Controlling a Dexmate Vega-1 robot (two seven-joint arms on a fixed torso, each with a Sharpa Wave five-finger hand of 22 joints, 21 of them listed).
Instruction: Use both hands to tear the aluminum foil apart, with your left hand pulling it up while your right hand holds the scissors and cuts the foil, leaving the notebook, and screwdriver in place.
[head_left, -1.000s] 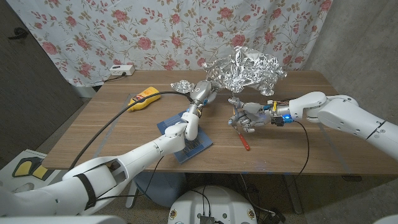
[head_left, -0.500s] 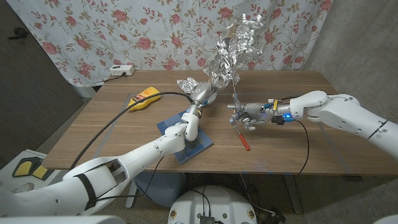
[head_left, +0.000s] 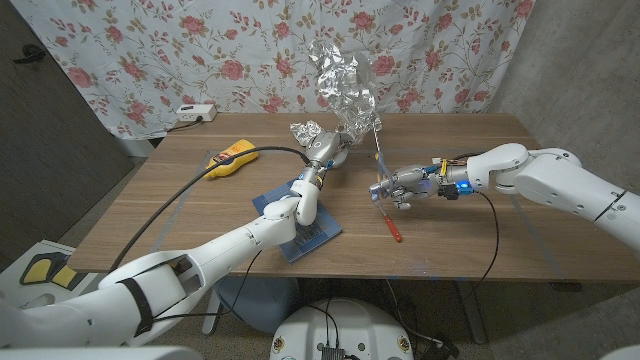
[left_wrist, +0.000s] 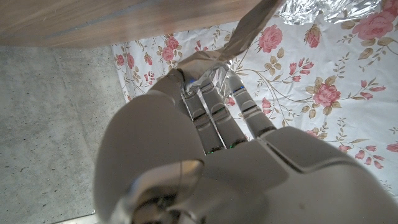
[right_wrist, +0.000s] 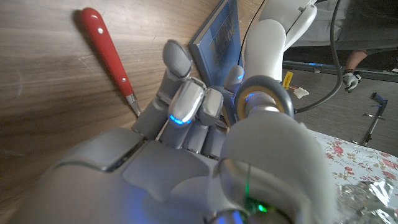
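The foil (head_left: 343, 88) has swung since a second ago: then it spread wide and low across the upper right of the table, and now it stands as a tall, narrow crumpled sheet in the upper middle of the head view, in front of the flowered curtain (head_left: 150, 50). A smaller wad of it sits bunched at the left hand (head_left: 325, 150), just below and left of the raised sheet. The right hand (head_left: 398, 184) has stayed at about the same height over the table.

The left hand grips the foil; in its wrist view the fingers (left_wrist: 214, 106) are curled round a folded edge of it. The right hand is clenched around the scissors (head_left: 379, 160), whose thin blades point up towards the sheet's lower edge. I cannot tell whether the blades are biting the foil.

This stuff looks feather-light and thin, and it flops and reshapes with every tug. It will likely tear easily once nicked, but crumple rather than part if pulled slack. The best hold, I'd say, is the bunched, doubled part, where it is stiffest.

The red-handled screwdriver (head_left: 390, 223) lies on the table just below the right hand, and the blue notebook (head_left: 310, 235) lies under the left forearm, centre of frame.
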